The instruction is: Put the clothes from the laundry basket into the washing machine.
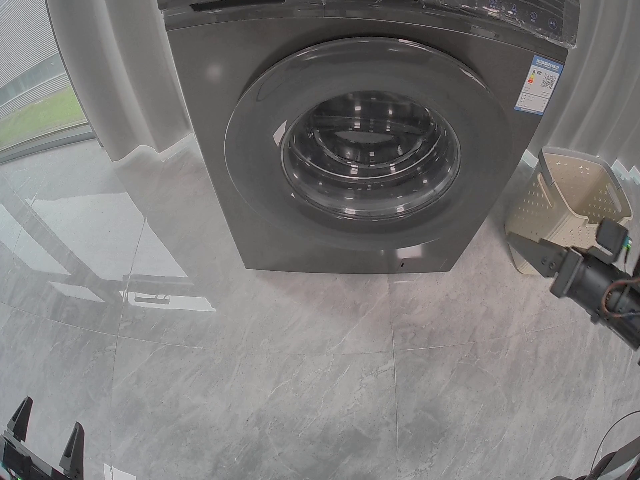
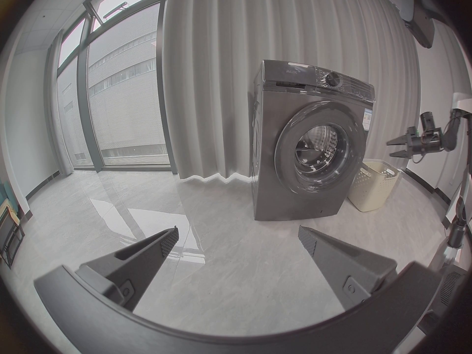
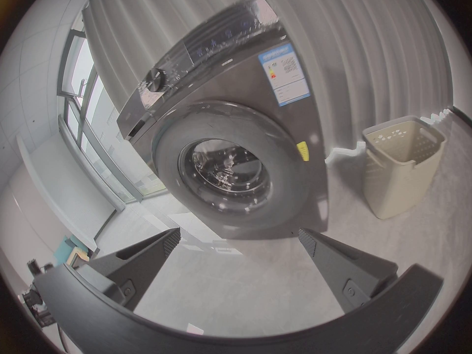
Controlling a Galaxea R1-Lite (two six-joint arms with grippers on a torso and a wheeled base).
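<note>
Grey washing machine (image 1: 367, 148), one beige laundry basket (image 1: 567, 201)

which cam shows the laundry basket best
The right wrist view: the laundry basket stands whole and unblocked beside the washing machine. In the head view the right pincer covers part of its lower wall; the left wrist view shows it farther off, beside the machine.

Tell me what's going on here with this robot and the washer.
The robot is set to load laundry. The washing machine's door is shut, and the laundry basket stands on the floor just right of it. The right gripper, open and empty, is raised near the basket; the left gripper, also open, sits low. No clothes are held yet.
</note>
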